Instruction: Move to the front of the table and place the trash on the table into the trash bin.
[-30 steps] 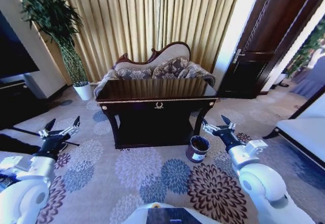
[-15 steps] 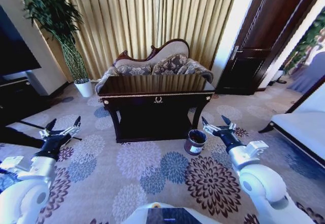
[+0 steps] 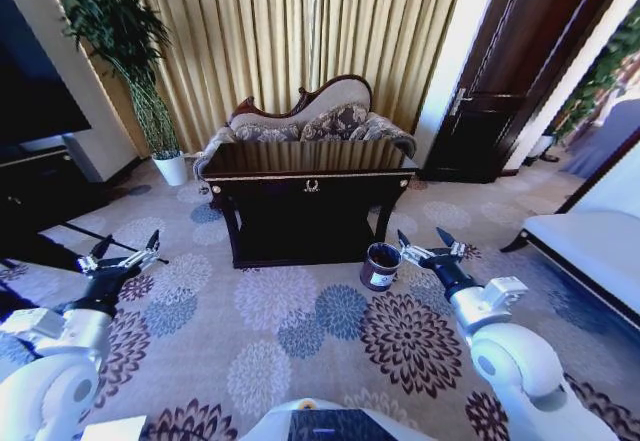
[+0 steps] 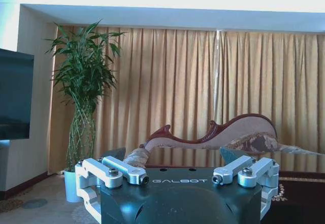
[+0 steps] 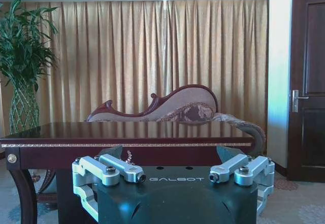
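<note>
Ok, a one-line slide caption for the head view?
Both open hands, left and right, held low before the table, trash bin beside it.

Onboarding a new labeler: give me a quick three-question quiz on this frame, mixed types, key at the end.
1. True or false: the trash bin stands on the carpet by the table's front right leg.
2. Which gripper is nearer the bin? A) left gripper B) right gripper
3. What stands behind the table, before the curtain?

Key:
1. True.
2. B; it hangs open just right of the bin, the left gripper open too, far off.
3. A sofa.
</note>
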Motion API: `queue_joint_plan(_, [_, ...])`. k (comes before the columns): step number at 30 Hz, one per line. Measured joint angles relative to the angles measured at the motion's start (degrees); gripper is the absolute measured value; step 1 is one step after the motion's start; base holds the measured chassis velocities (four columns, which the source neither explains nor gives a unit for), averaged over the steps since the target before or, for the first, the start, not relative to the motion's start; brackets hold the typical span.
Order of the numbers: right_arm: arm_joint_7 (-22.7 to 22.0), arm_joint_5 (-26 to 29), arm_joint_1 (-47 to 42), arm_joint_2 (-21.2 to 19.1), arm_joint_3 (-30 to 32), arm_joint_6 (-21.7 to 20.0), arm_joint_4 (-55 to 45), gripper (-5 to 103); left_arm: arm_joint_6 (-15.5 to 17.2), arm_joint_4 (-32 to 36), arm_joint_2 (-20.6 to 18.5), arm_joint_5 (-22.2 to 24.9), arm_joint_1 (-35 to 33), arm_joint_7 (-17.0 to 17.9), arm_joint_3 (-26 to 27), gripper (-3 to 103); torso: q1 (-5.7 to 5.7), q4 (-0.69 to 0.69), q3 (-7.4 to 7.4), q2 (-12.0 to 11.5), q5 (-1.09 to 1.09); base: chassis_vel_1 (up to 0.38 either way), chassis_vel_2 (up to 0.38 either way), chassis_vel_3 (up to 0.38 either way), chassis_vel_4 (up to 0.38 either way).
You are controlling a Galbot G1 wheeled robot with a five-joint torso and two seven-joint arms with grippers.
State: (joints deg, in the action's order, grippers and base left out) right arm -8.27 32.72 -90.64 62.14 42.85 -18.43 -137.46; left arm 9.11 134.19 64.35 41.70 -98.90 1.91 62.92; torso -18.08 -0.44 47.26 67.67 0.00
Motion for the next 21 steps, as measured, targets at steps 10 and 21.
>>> queue_joint_plan(10, [0.0, 0.0, 0.1, 0.0, 0.1, 0.0, 0.2, 100, 0.0, 0.0, 0.0, 0.0, 0.1, 0.0, -0.2, 100, -0.01, 0.04, 0.00, 0.0, -0.02, 0.157, -0.166, -0.154, 0.187])
queue_joint_plan(21, [0.3, -1.5, 0.1, 0.4, -0.1, 2.1, 2.2, 100, -0.1, 0.3, 0.0, 0.1, 0.1, -0.2, -0.2, 100, -0.04, 0.00, 0.02, 0.0, 0.01, 0.070, -0.061, -0.069, 0.064])
